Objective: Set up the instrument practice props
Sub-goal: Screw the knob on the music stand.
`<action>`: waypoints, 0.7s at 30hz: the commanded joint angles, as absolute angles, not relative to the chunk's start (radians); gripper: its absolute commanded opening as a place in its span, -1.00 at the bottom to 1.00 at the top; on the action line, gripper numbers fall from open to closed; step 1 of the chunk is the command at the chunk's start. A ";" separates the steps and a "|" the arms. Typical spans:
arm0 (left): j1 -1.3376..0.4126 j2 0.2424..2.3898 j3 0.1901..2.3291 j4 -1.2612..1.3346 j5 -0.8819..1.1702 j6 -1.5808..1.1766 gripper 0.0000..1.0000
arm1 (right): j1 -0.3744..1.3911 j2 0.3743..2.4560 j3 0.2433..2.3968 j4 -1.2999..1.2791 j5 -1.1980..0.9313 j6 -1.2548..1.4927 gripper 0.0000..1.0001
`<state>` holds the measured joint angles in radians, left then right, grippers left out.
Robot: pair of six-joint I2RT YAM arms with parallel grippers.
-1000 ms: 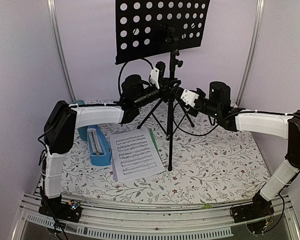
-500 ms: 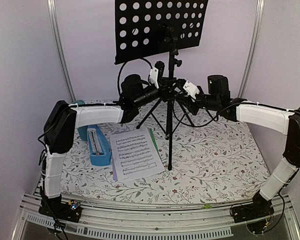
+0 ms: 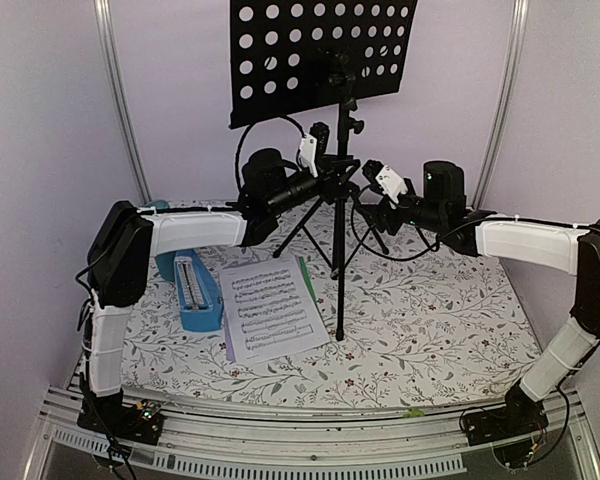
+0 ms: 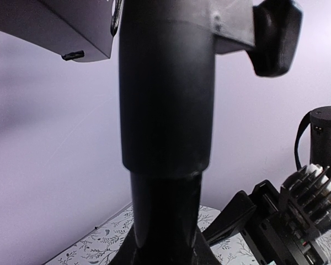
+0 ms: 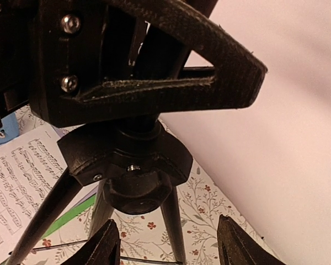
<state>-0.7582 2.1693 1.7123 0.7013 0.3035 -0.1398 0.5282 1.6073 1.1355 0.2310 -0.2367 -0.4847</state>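
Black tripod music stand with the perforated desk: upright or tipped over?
Upright. The black tripod music stand has legs spread on the floral tablecloth, pole vertical.

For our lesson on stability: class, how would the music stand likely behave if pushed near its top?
Probably apt to tip: the stand carries a wide desk high on one thin pole. Its splayed legs should resist gentle pushes somewhat.
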 commanded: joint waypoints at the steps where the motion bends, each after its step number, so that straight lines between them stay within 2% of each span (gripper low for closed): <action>1: -0.767 2.168 1.720 0.602 0.343 -0.146 -1.00 | 0.533 1.576 1.093 0.396 -0.190 -0.623 0.24; 15: -0.765 2.175 1.738 0.589 0.350 -0.148 -1.00 | 0.588 1.584 1.091 0.415 -0.183 -0.917 0.15; 21: -0.764 2.172 1.736 0.586 0.349 -0.148 -1.00 | 0.604 1.591 1.094 0.401 -0.148 -0.964 -0.08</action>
<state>-0.7582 2.1693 1.7214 0.6834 0.3183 -0.1394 0.5953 1.6066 1.0973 0.4038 -0.1844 -0.9108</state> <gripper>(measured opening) 0.181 0.499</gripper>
